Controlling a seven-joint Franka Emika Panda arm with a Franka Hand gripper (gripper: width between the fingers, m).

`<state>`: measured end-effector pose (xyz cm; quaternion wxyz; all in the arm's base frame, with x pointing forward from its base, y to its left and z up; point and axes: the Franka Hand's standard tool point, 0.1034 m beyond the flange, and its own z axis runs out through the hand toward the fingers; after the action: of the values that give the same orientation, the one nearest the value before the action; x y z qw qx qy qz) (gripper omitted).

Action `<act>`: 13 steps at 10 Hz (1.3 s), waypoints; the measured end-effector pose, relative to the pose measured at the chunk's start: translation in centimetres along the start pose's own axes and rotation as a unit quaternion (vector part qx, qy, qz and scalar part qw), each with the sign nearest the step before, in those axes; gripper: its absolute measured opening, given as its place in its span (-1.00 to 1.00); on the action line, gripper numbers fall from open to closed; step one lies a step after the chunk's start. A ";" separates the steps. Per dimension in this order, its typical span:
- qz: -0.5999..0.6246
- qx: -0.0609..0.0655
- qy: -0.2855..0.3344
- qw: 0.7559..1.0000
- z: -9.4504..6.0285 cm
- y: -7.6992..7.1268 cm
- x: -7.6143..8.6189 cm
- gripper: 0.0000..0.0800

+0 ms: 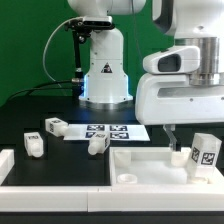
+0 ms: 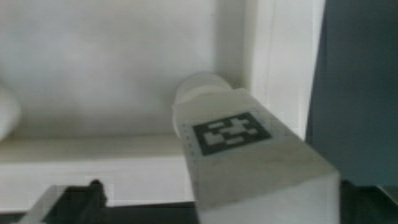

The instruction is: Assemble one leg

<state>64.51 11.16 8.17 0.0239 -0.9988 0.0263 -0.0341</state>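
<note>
A white leg [image 1: 206, 152] with a black-and-white tag stands upright at the corner of the white tabletop tray [image 1: 150, 172], on the exterior view's right. My gripper [image 1: 192, 147] is over it, jaws open. One dark finger [image 1: 172, 140] stands apart from the leg, with a gap between them. In the wrist view the tagged leg [image 2: 237, 140] runs from the tray's corner [image 2: 125, 90] up between the fingers. One finger [image 2: 71, 202] is clear of it and the other shows on the opposite side. Three more legs [image 1: 53, 127] [image 1: 34, 145] [image 1: 97, 144] lie loose on the black table.
The marker board [image 1: 108, 130] lies on the table behind the tray. The arm's white base [image 1: 103, 70] stands at the back. A white ledge [image 1: 40, 178] runs along the table's front on the exterior view's left.
</note>
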 end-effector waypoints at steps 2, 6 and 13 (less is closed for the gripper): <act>0.032 -0.001 0.000 0.999 0.0 -0.2 0.0 -0.02; 0.174 -0.001 0.000 0.985 0.1 0.1 0.0 -0.29; 0.628 0.002 -0.005 0.778 0.3 0.8 -0.1 -0.09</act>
<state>64.42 10.33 7.86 0.0421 -0.7604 0.6480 -0.0070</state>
